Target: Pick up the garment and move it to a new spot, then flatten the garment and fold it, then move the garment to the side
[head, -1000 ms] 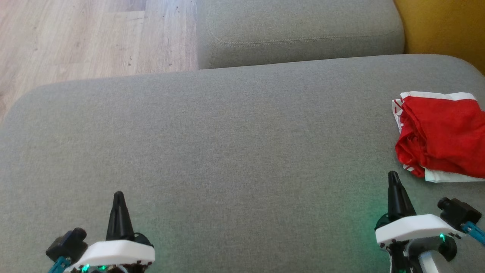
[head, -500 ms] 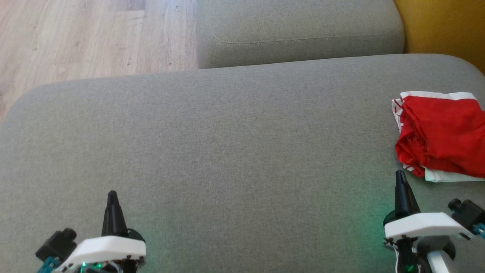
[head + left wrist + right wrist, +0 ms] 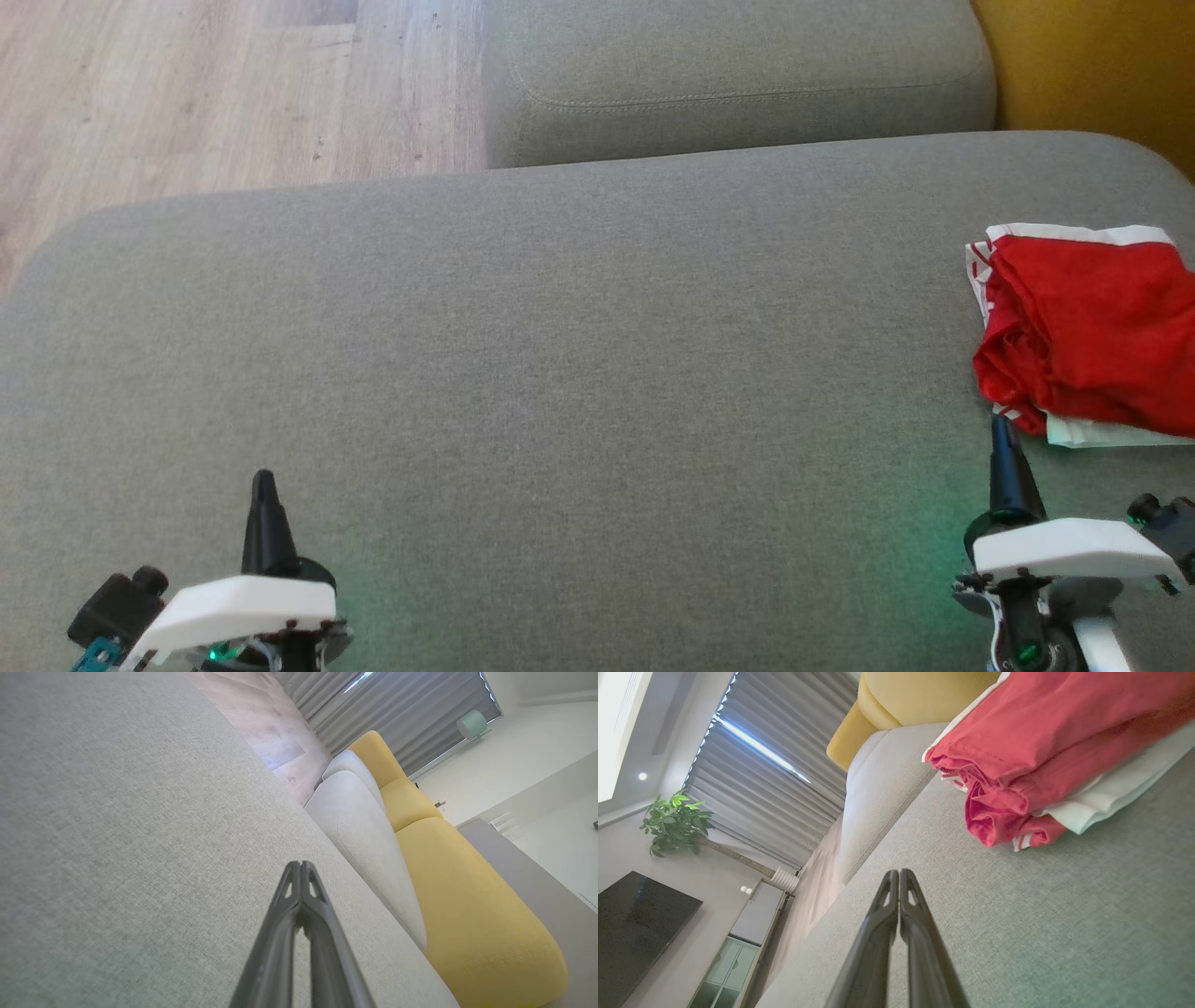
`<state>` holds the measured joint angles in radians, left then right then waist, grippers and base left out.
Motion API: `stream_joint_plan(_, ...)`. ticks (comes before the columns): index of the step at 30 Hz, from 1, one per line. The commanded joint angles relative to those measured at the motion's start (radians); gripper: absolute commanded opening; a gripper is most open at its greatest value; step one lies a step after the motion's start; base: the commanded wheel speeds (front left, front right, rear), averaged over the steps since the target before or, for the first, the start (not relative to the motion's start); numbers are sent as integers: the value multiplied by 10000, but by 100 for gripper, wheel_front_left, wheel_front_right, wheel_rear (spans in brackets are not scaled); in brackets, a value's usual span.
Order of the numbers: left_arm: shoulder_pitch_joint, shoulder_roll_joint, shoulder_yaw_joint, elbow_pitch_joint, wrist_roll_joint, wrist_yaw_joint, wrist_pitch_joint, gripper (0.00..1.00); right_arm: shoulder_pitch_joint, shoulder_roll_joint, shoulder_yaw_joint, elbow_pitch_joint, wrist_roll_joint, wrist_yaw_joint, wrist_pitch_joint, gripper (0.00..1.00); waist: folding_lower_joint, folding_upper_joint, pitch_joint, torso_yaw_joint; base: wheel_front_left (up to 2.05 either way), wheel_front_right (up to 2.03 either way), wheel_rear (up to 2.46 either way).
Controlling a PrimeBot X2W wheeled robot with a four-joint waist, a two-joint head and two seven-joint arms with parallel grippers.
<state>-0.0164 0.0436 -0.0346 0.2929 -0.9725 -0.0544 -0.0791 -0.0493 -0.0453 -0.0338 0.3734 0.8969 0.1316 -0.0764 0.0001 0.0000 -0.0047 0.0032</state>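
Garment [image 3: 1092, 327] in red cloth with white trim lies in a loosely folded bundle on the far right of the broad grey seat cushion [image 3: 597, 373]. Its right part is cut off by the edge of the head view. A white layer shows beneath the red along its near and far edges.

The right claw [image 3: 1001, 431] is fully closed, its two dark fingers pressed together into one point, and it holds nothing. In the head view its tip sits just beside the garment's near left corner. In the right wrist view the closed fingers [image 3: 887, 914] point over bare grey fabric, with the red bundle up and to the right of them and a clear strip of cushion between, so there is no contact.

The left claw [image 3: 264, 483] is likewise closed tight and empty, low at the near left of the cushion, well apart from the garment. In its wrist view the shut fingers [image 3: 312, 914] lie over plain grey upholstery.

Beyond the seat are a second grey cushion [image 3: 738, 84], a yellow cushion [image 3: 1092, 65] and wooden floor [image 3: 187, 93].
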Motion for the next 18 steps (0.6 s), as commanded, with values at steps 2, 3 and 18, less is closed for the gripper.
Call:
stream_joint_plan(2, -550, 35, 259, -348, -331, -114, 100, 0, -500, -31, 42, -414, 381, -5, 110, 0, 0, 0, 3, -1, 0, 0, 0)
stream_joint_plan(3, -556, 35, 278, -350, -428, -125, 129, 0, -501, -31, 29, -428, 489, -5, 138, 0, 0, 0, 4, -1, 0, 0, 0)
stream_joint_plan(18, -644, 43, 573, -380, -1880, -281, 568, 0, -522, -36, -174, -638, 2110, -6, 569, 0, -1, 0, 22, -9, 0, 0, 0)
